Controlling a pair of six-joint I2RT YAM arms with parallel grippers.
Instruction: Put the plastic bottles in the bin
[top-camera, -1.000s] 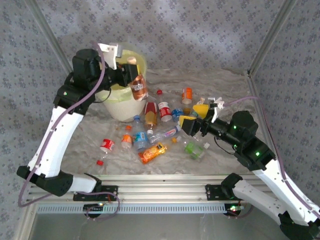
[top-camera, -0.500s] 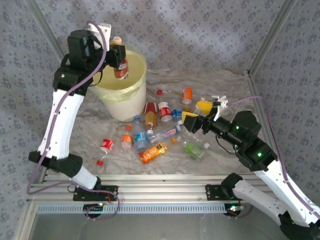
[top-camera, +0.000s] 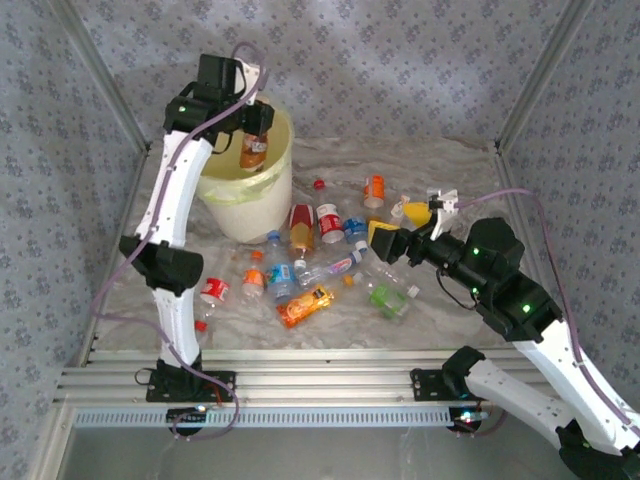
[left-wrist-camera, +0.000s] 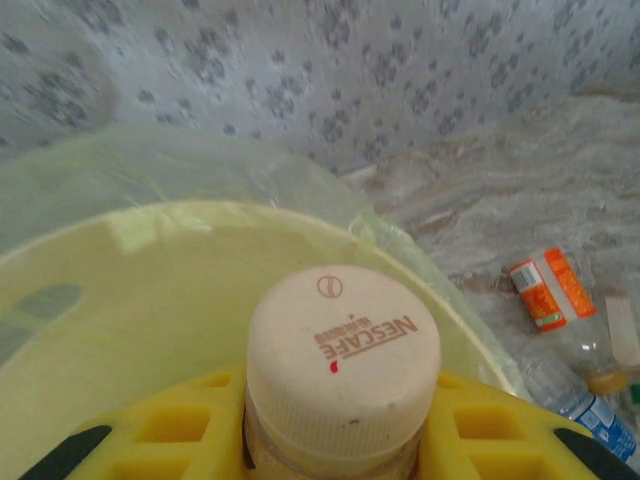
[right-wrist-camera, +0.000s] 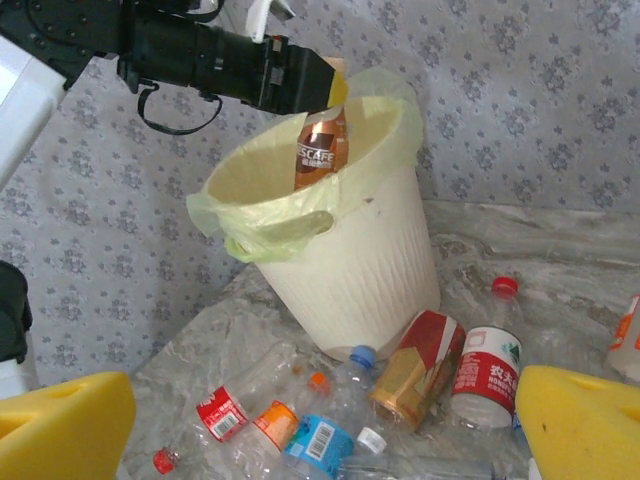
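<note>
My left gripper (top-camera: 256, 124) is shut on a brown Nescafe bottle (top-camera: 252, 150) with a cream cap (left-wrist-camera: 343, 350), gripping it just under the cap. The bottle hangs upright over the open mouth of the cream-yellow bin (top-camera: 252, 212), with its lower part inside the rim (right-wrist-camera: 320, 155). Several plastic bottles lie on the table in front of the bin, among them a red-and-gold one (top-camera: 300, 226), a red-and-white one (top-camera: 329, 222), a blue-labelled one (top-camera: 281, 276) and a green one (top-camera: 390, 296). My right gripper (top-camera: 398, 226) hovers open to the right of the pile, holding nothing.
A crinkled clear sheet (top-camera: 450, 170) covers the table. Patterned walls close in the back and both sides. An orange-labelled bottle (top-camera: 373, 190) lies apart at the back. Clear bottles with red caps (top-camera: 318, 184) lie near the bin. The pale green liner (right-wrist-camera: 260, 235) folds over the bin's rim.
My left arm has lowered the Nescafe bottle into the bin's opening. My right gripper has drifted slightly right, still open.
</note>
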